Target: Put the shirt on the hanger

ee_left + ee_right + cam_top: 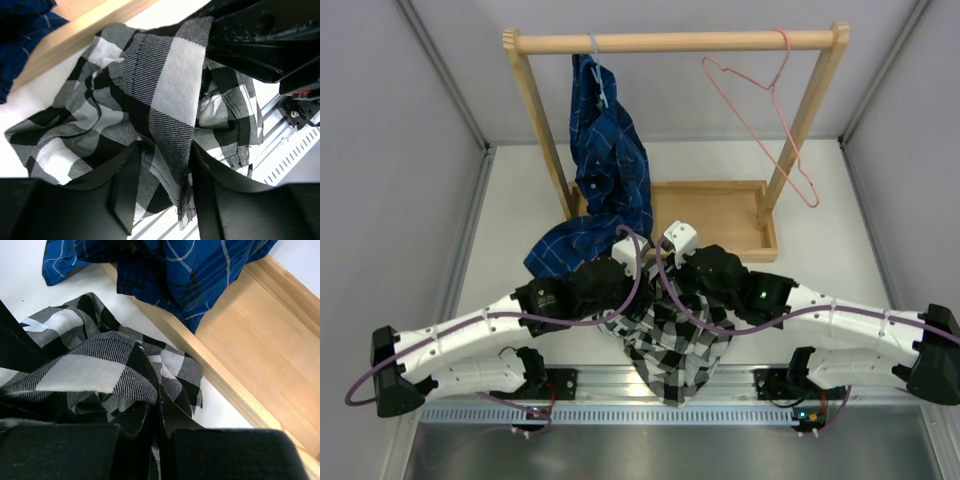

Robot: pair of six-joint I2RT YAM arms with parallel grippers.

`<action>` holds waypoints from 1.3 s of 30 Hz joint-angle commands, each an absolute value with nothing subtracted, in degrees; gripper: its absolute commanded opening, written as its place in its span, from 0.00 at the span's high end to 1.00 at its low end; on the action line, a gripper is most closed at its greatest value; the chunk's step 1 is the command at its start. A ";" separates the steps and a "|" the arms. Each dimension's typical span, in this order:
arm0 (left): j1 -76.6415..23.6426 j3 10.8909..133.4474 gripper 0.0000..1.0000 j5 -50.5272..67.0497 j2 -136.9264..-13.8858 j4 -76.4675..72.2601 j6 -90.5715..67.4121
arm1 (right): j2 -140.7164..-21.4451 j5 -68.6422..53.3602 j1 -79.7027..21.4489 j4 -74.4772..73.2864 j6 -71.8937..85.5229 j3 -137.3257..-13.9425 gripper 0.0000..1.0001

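The black-and-white check shirt (pixel 675 350) hangs bunched between my two grippers over the table's near edge. No lettering shows. My right gripper (pixel 160 412) is shut on a fold of the shirt (pixel 85 372) and holds it up. My left gripper (pixel 164 150) is open, its fingers spread either side of a hanging fold of the shirt (pixel 175 90). The right gripper's black body shows at the top right of the left wrist view (pixel 260 35). The pink wire hanger (pixel 760 120) hangs bare from the right end of the wooden rail (pixel 680 42), far behind both grippers.
A dark blue plaid shirt (pixel 610 160) hangs on a pale hanger (pixel 597 75) at the rail's left and drapes onto the table. The rack's wooden base tray (pixel 720 210) lies just behind the grippers. A metal rail (pixel 620 385) runs along the near edge.
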State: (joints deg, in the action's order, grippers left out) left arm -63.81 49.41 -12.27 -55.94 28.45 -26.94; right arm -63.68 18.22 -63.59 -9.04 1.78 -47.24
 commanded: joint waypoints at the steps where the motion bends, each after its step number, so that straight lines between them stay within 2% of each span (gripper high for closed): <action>1: -63.81 49.93 0.51 -10.63 -55.81 28.65 -27.24 | -62.67 19.25 -63.19 -8.35 2.73 -49.31 1.00; 8: -63.81 49.31 0.51 -9.93 -53.62 28.30 -26.98 | -63.19 17.49 -62.05 -8.35 3.69 -49.75 1.00; 14: -63.81 49.31 0.44 -10.19 -54.14 28.12 -26.63 | -63.02 16.88 -61.17 -8.61 4.13 -50.01 1.00; 16: -63.81 49.04 0.53 -10.46 -54.49 28.04 -26.54 | -62.84 16.35 -60.56 -8.70 4.22 -50.01 1.00; 17: -63.81 48.96 0.63 -10.46 -54.58 27.95 -26.46 | -62.75 16.26 -60.38 -8.88 4.22 -49.92 1.00; 20: -63.81 49.04 0.74 -10.81 -54.84 27.77 -26.28 | -62.40 15.56 -60.12 -8.96 4.31 -49.66 1.00; 21: -63.81 49.13 0.84 -10.81 -54.93 27.69 -26.19 | -62.23 15.38 -60.03 -9.05 4.31 -49.57 1.00; 24: -63.81 49.57 1.00 -11.25 -54.76 27.69 -26.45 | -62.23 15.47 -59.68 -9.40 4.57 -49.13 0.99; 29: -63.81 50.36 1.00 -16.25 -52.74 28.04 -26.54 | -60.74 13.98 -57.40 -10.02 6.59 -47.55 0.97; 30: -63.81 50.45 1.00 -17.39 -52.73 28.21 -26.46 | -60.21 13.45 -57.22 -10.02 6.94 -47.37 0.93; 31: -63.81 50.80 1.00 -18.53 -53.00 29.52 -26.54 | -59.68 12.58 -57.22 -10.28 7.03 -47.29 0.64; 32: -63.81 51.24 1.00 -20.72 -53.17 30.31 -26.72 | -58.29 12.31 -57.22 -10.63 7.29 -47.37 0.46; 33: -63.81 52.11 1.00 -21.53 -53.78 31.28 -26.98 | -57.40 12.30 -57.30 -11.24 7.47 -47.72 0.33; 34: -63.81 52.55 1.00 -22.06 -53.96 31.90 -27.42 | -56.44 12.48 -57.22 -13.60 7.56 -48.16 0.25; 39: -63.81 52.82 1.00 -22.67 -53.79 32.78 -28.21 | -48.44 15.27 -57.13 -23.97 7.73 -56.06 0.23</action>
